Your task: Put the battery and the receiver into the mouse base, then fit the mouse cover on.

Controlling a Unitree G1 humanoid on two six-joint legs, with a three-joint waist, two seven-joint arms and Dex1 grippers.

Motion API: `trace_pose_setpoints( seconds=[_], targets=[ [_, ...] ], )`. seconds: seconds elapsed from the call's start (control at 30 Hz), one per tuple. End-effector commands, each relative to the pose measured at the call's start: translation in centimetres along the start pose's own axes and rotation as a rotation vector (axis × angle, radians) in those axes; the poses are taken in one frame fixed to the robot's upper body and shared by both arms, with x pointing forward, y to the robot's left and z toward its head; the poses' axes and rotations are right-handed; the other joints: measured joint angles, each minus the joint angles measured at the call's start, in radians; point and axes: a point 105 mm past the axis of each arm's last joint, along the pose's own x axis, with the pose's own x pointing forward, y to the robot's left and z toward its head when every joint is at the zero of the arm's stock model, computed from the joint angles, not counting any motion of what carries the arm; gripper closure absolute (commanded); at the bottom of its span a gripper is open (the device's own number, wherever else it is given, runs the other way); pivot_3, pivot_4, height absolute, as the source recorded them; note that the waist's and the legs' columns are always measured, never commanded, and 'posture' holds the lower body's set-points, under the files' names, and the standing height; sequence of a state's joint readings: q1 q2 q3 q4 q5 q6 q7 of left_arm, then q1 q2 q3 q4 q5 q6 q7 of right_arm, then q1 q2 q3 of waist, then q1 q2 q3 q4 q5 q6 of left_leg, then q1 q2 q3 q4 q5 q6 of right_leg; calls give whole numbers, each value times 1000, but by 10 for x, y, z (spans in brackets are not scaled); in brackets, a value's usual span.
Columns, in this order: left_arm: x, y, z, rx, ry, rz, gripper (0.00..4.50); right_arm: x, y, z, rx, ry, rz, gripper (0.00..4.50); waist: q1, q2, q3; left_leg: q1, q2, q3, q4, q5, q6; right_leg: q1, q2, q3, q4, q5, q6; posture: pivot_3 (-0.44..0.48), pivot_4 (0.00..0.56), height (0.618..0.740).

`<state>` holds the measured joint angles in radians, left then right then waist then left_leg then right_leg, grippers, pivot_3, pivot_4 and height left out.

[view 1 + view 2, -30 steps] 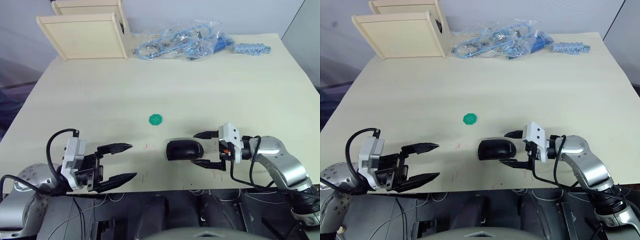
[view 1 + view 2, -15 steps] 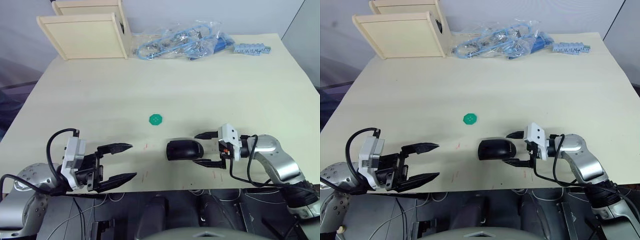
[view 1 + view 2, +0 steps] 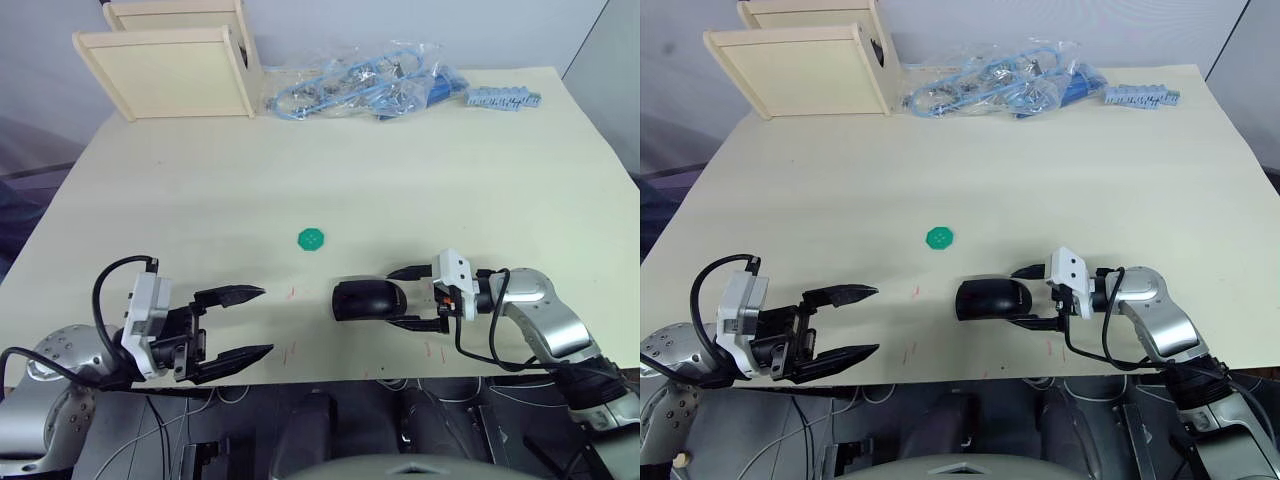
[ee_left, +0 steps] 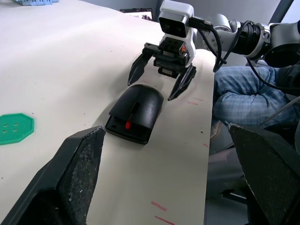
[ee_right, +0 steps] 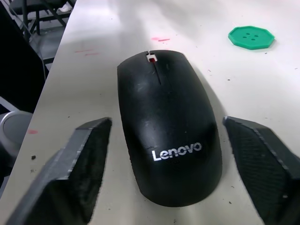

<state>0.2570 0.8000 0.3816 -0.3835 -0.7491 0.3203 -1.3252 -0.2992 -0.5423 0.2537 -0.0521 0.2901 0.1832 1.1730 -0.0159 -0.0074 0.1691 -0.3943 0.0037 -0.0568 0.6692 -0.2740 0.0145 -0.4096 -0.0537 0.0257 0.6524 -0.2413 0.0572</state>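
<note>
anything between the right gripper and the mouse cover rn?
Nothing visible. The right gripper is open, one of its fingers on each side of the mouse cover's rear end, with bare table in the gaps. The green disc lies farther back, off that line.

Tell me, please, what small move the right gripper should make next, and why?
Probably close the right gripper on the rear of the mouse. The mouse cover already sits on the mouse base on the table, and the open fingers straddle its rear without touching, so they have yet to take hold.
</note>
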Motion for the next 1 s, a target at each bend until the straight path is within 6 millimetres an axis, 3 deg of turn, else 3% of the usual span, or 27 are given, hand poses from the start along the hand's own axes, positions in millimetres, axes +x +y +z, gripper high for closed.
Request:
trace_pose_setpoints(
  seconds=[0.03, 1.0],
  targets=[
    [0, -3, 7, 31, -6, -10, 0, -1, -1, 7, -44, -15, 6, 528, 0, 0, 0, 0, 0, 0, 0, 0, 0, 0, 0, 0, 0, 0, 0, 0, 150, 740],
    [0, -3, 6, 30, -5, -3, 0, 2, -5, 5, -59, -9, 6, 528, 0, 0, 0, 0, 0, 0, 0, 0, 0, 0, 0, 0, 0, 0, 0, 0, 150, 740]
  ],
)
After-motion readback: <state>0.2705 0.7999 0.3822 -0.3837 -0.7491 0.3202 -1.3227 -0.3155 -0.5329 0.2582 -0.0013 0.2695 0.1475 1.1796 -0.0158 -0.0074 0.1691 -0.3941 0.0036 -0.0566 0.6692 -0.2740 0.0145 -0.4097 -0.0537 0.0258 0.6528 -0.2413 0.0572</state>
